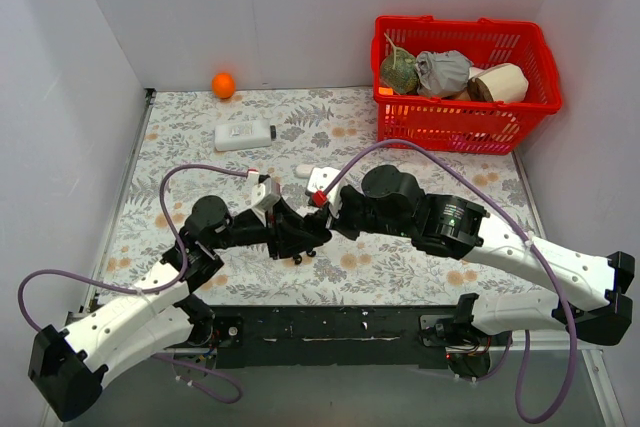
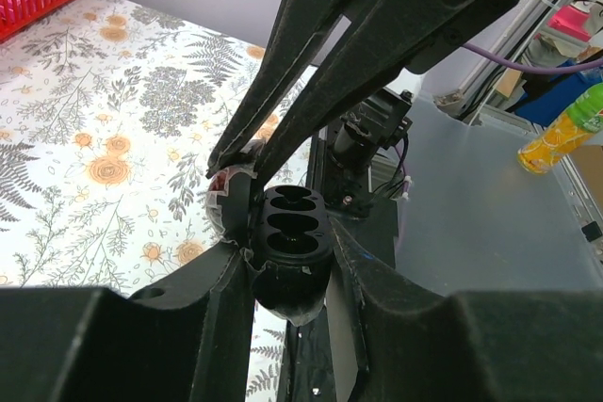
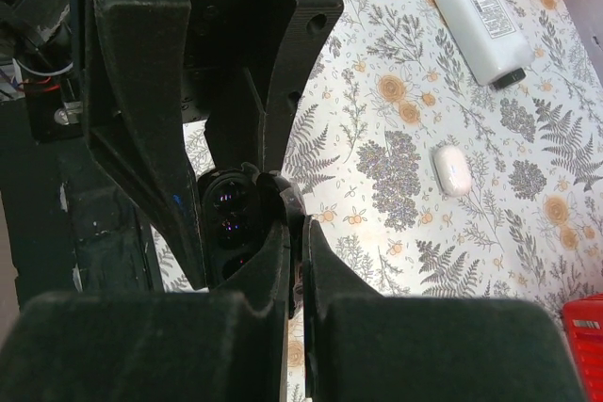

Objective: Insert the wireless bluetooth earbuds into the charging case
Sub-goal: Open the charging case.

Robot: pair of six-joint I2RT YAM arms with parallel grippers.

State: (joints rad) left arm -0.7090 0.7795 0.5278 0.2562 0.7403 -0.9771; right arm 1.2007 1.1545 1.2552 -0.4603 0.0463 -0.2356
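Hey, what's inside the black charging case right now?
The charging case, clamped in the left gripper, shows three dark hollow wells with nothing plainly seated. The right gripper, tips closed, covers one edge, so anything there is hidden.

The charging case (image 2: 294, 225) in the left gripper (image 2: 292, 251) is black, like the gripper itself. Under the gripper, the table cover (image 1: 400, 267) is white with grey ferns and orange flowers. Far ahead of it are a red basket (image 1: 455, 125) and an orange ball (image 1: 223, 84).
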